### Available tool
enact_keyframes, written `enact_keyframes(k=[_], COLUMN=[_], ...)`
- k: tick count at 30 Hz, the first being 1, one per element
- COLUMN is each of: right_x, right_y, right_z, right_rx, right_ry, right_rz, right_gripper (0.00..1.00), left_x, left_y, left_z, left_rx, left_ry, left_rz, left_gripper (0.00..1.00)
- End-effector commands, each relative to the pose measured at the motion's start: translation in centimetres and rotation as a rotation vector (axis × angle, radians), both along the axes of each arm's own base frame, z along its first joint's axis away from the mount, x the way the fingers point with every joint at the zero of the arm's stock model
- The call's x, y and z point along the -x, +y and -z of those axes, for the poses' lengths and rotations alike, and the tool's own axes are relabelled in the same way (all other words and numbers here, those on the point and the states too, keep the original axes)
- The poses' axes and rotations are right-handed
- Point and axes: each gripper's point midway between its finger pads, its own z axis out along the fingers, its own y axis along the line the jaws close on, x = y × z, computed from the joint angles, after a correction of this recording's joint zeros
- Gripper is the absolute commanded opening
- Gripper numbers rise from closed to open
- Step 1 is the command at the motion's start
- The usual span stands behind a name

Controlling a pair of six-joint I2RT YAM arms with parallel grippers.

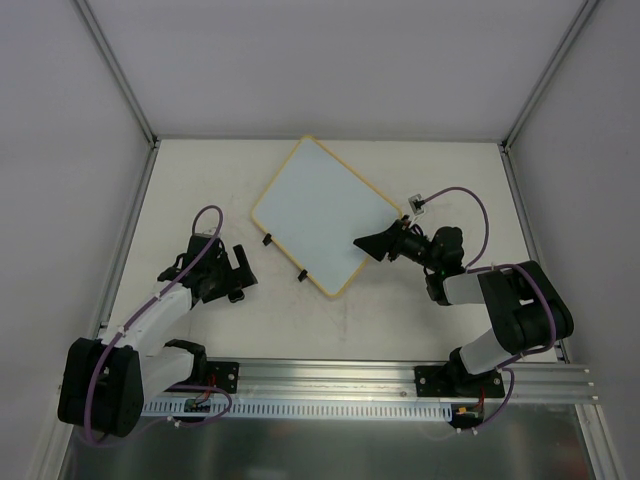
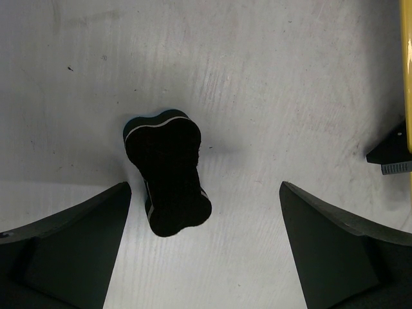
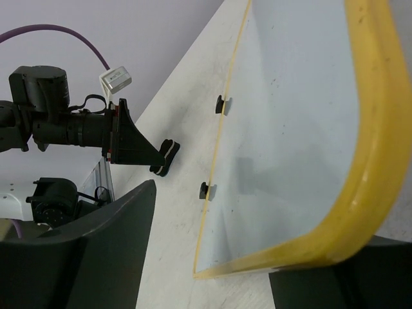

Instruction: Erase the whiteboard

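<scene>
Closest to the right wrist lens: the two dark fingers [image 3: 96, 257] of the right gripper [image 3: 254, 219], parted on either side of the whiteboard [image 3: 290, 129] at one rounded corner. Partly open, holding nothing: clear gap between the finger over the table and the yellow rim [image 3: 370, 129]; contact at the other finger not determinable. Probable reason for this placement: bracing the board by its edge during wiping, or letting go of it; best judged a steadying station, not a carry. Closest to the left wrist lens: left gripper [image 2: 205, 187], spread to full width, empty, hanging over the black eraser [image 2: 168, 172] lying loose on the table [image 2: 270, 77] between the fingers, nearer one than the other. Consistent with an approach stance for picking up the eraser, or with a release. Location of the whiteboard: flat on the table as far as can be told, set diagonally in the middle toward the far side, between the two grippers, near the eraser but apart from it. Appearance: pale bluish-white face, thin yellow-tan rim, rounded corners, two small black clips [image 3: 220, 103] on the edge facing the left gripper. No writing visible on the face, only a faint speck or two. Treat the erasing as apparently done or nearly so.
</scene>
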Motion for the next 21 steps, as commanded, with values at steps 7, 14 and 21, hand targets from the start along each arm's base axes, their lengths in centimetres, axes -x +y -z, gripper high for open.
enact_keyframes(k=[7, 14, 21], right_x=[0.0, -0.2, -0.3], right_y=[0.2, -0.2, -1.4], right_z=[-4.2, -3.8, -4.1], right_rx=[-0.044, -0.039, -0.039], right_ry=[-0.21, -0.197, -0.212], right_rz=[-0.006, 0.021, 0.074], right_gripper=[0.85, 0.99, 0.99], left_x=[0.2, 0.3, 0.1], left_y=[0.2, 0.2, 0.2], left_z=[-0.3, -0.1, -1.0], left_rx=[0.004, 0.004, 0.014], left_ry=[-0.007, -0.001, -0.047], left_rz=[-0.011, -0.014, -0.019], left_gripper=[0.99, 0.99, 0.99])
